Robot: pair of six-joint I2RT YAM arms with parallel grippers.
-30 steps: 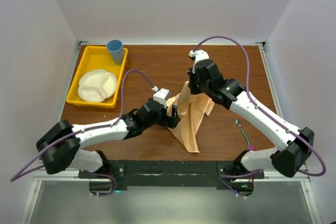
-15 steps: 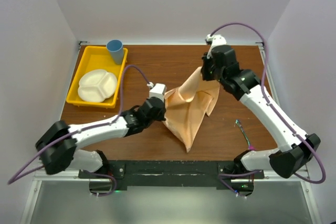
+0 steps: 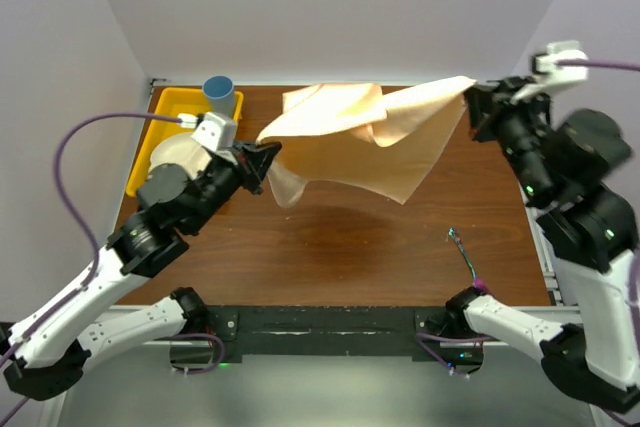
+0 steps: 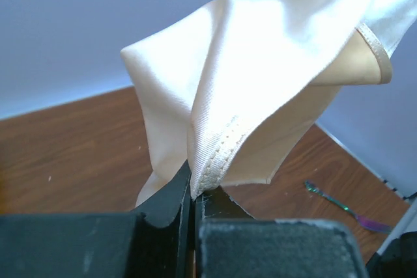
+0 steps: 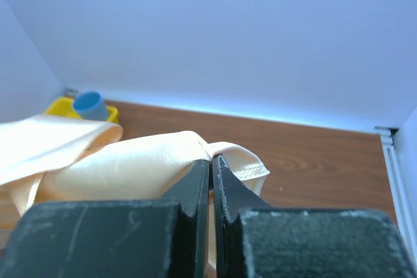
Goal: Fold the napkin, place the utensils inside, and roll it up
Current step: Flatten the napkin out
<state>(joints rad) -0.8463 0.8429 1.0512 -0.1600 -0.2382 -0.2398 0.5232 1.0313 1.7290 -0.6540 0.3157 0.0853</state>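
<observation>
The peach-orange napkin (image 3: pixel 365 142) hangs stretched in the air above the table, held by two corners. My left gripper (image 3: pixel 268 157) is shut on its left corner, whose hem (image 4: pixel 215 161) is pinched between the black fingers. High at the back right, my right gripper (image 3: pixel 473 99) is shut on the other corner (image 5: pixel 244 157). The cloth sags and folds between the two grips. A slim metal fork (image 3: pixel 463 255) lies on the table at the right, also visible in the left wrist view as the fork (image 4: pixel 339 201).
A yellow tray (image 3: pixel 170 107) at the back left holds a white divided plate (image 3: pixel 170 159), partly hidden by my left arm. A blue cup (image 3: pixel 220 93) stands at the tray's far corner. The wooden table (image 3: pixel 330 247) lies below the cloth.
Both arms have risen and spread apart, lifting the napkin off the table and stretching it out. The left gripper has closed on its corner.
</observation>
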